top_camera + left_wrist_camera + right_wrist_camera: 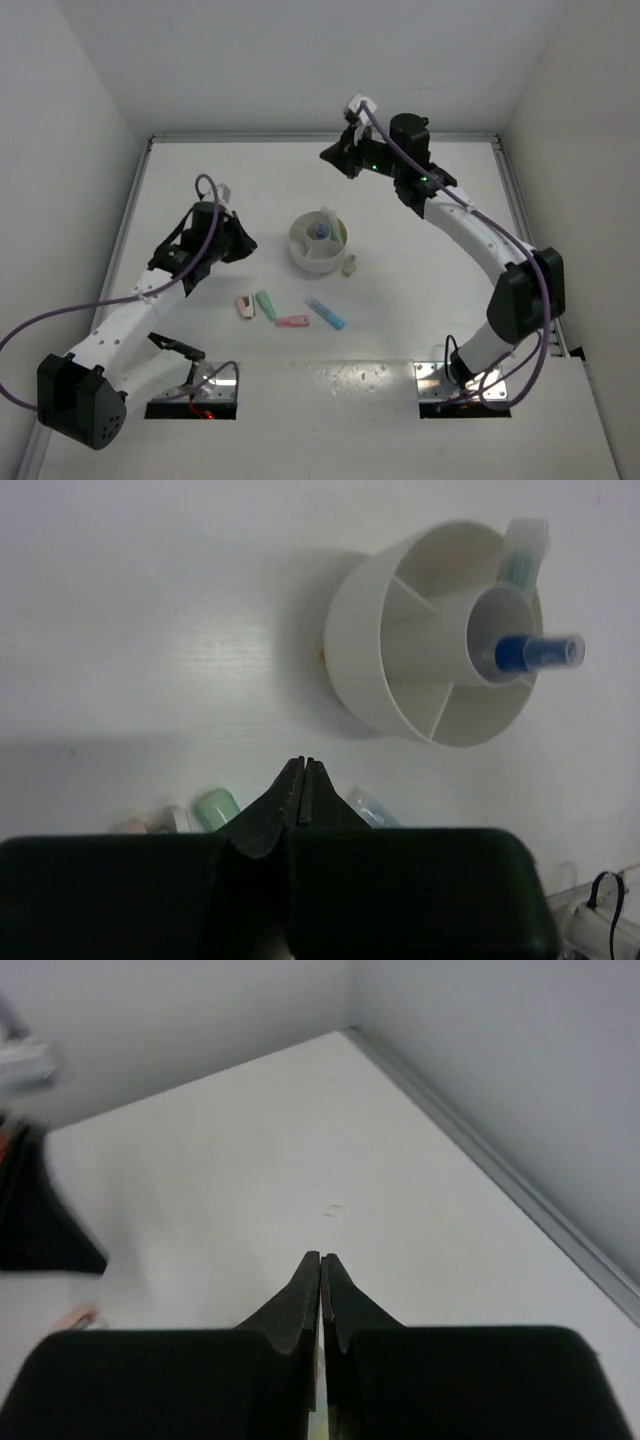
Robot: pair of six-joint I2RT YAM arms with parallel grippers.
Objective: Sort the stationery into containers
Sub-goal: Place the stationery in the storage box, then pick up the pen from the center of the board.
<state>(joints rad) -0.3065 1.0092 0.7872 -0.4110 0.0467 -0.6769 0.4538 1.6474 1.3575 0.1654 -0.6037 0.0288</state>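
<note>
The round white tub (318,241) stands mid-table with radial dividers. A blue-capped piece (537,651) stands in its centre cup and a pale green-white piece (524,554) leans in a far compartment. A beige piece (349,265) lies just right of the tub. In front lie a pink-white piece (244,306), a green piece (265,305), a pink piece (292,321) and a light blue piece (325,313). My left gripper (243,244) is shut and empty, left of the tub, its tips (303,764) above the row. My right gripper (333,156) is shut, raised over the far table (320,1257).
White walls enclose the table on three sides, with a metal rail (515,210) along the right edge. The green piece (216,805) and the light blue piece (368,804) peek out on either side of my left fingers.
</note>
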